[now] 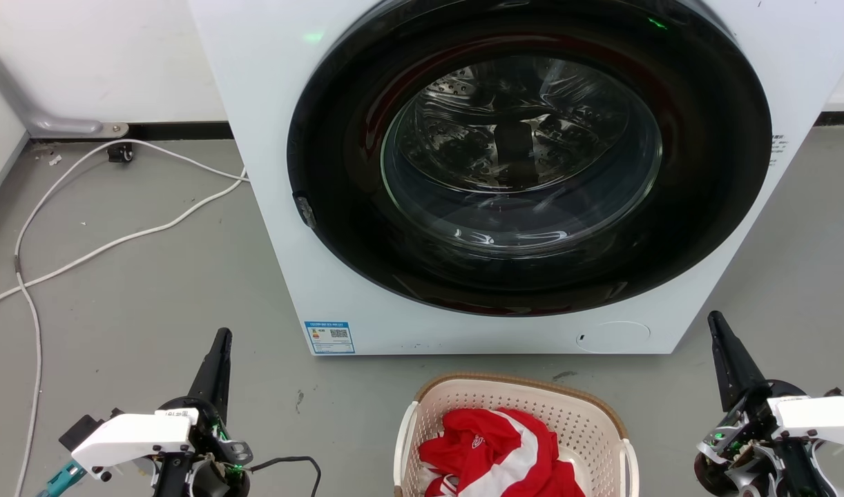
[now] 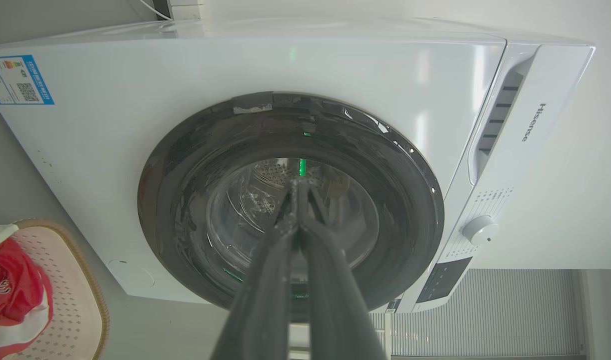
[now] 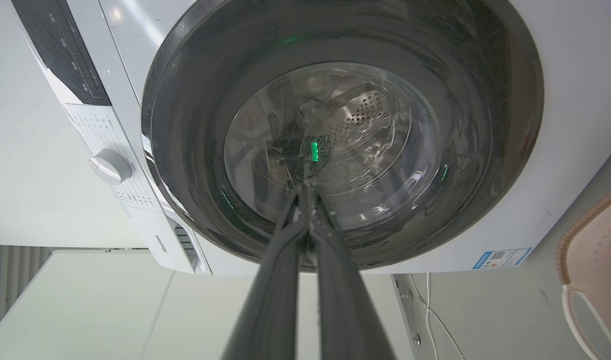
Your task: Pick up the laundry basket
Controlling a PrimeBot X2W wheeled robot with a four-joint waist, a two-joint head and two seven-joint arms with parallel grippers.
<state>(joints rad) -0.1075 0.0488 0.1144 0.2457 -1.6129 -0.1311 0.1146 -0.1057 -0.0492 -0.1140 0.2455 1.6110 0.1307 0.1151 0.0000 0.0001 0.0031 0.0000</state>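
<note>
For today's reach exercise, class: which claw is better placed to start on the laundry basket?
Right, probably: in the head view the right claw sits nearer the laundry basket than the left claw does. Both are shut and empty.

The head view looks forward and down from just in front of the washing machine point(image 1: 270, 207), near enough that its round door point(image 1: 529, 155) spans much of the width and its top is cropped. The left wrist view looks from low before the washing machine's left front corner, along the left gripper point(image 2: 296, 186) toward the door, rolled so the control dial point(image 2: 480, 230) lies at the right. The right wrist view looks from before the right front corner, along the right gripper point(image 3: 305, 189), rolled the opposite way. All three share the door, the blue label point(image 1: 329, 337) and the laundry basket point(image 1: 519, 383) before the machine.
</note>
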